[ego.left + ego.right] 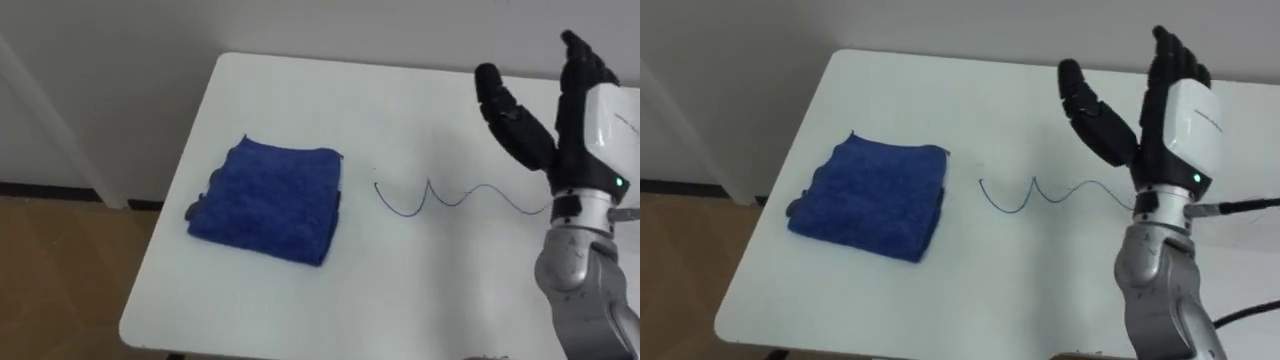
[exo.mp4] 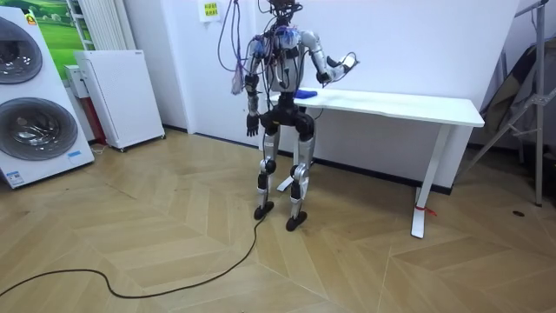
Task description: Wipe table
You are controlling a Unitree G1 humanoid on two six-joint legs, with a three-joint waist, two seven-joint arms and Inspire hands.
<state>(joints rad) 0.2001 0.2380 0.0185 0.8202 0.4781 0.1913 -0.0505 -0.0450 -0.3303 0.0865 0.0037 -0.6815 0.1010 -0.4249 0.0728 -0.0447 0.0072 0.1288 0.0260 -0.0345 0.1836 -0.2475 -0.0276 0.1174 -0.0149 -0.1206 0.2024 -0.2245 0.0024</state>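
Right hand (image 1: pixel 567 140) raised, spread wide, empty (left hand (image 2: pixel 252 128) hangs); one blue cloth (image 1: pixel 268 200), one squiggle (image 1: pixel 450 198) on table (image 1: pixel 300 90).

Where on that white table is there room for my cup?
Free: the strip of table behind the blue cloth and pen line, up to the far edge, and the front strip between them and the near edge. Crowded: the cloth at the robot's left end, and the line's right end, where the right hand hangs open above.
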